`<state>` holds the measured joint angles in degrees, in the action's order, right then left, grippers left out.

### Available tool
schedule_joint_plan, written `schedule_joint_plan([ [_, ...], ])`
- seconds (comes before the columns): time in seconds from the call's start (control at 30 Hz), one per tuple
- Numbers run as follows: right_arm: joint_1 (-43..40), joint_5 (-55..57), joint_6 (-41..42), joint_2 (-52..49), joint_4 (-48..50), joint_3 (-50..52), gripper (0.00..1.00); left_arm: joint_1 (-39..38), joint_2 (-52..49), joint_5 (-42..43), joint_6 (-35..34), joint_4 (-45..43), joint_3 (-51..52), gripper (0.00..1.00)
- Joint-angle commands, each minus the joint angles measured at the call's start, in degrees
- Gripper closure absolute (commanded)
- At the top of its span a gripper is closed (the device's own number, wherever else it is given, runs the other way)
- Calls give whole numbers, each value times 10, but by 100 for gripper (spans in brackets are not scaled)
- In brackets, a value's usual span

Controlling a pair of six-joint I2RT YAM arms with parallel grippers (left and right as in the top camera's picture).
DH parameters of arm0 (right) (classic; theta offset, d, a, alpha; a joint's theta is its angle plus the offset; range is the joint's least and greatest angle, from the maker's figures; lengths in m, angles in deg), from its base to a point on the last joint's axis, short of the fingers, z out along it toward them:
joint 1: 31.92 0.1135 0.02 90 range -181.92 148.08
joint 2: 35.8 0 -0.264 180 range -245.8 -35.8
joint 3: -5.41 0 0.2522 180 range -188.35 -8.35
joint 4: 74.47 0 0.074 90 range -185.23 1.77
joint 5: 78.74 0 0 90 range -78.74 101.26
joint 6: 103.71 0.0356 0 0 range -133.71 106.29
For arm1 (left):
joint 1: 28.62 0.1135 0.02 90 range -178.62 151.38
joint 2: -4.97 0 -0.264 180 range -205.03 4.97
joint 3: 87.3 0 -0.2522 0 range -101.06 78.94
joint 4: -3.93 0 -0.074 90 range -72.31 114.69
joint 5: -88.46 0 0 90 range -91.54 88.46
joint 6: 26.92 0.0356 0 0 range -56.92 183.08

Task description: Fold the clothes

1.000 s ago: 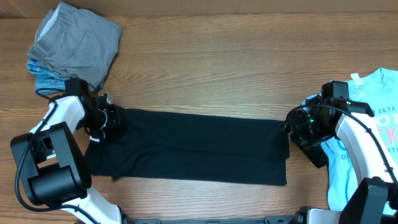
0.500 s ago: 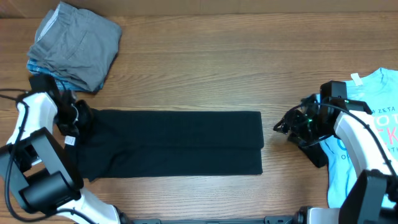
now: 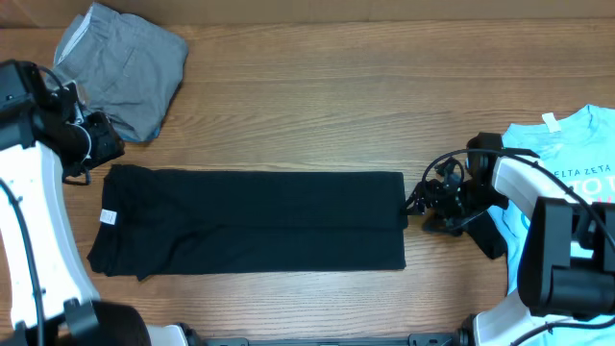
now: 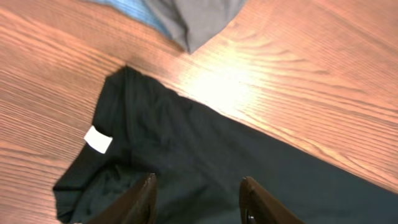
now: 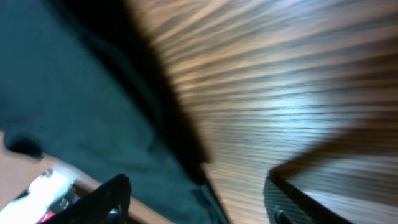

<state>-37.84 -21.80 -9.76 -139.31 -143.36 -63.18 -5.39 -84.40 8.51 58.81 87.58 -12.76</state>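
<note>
The black T-shirt lies flat as a long folded strip across the table's middle, its small white tag at the left end. My left gripper is open and empty, raised well above the shirt's upper left corner; the left wrist view shows the shirt and tag below its spread fingers. My right gripper is open at the shirt's right edge; its wrist view shows the cloth's edge between the spread fingers, blurred.
A folded grey piece on a blue piece lies at the far left corner, also in the left wrist view. A light-blue printed tee lies at the right edge under my right arm.
The shirt was dragged left and straightened. My left gripper let go of its left end and rose up and away. My right gripper moved left to the shirt's right edge.
</note>
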Motion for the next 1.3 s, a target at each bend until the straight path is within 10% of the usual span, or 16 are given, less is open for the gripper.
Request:
schedule_joint_plan([
  [0.0, 6, -46, -54, -14, 20, 27, 23, -4, 26, 5, 17, 11, -12, 52],
  [0.33, 84, -40, -3, -14, 113, 75, 23, -4, 32, 5, 17, 36, -12, 56],
  [0.67, 86, -22, 38, -1, 125, 51, 94, -4, 32, 5, 28, 45, -12, 59],
  [1.27, 16, 139, 66, 103, -113, -188, 96, -4, 32, 5, 30, 45, -12, 59],
])
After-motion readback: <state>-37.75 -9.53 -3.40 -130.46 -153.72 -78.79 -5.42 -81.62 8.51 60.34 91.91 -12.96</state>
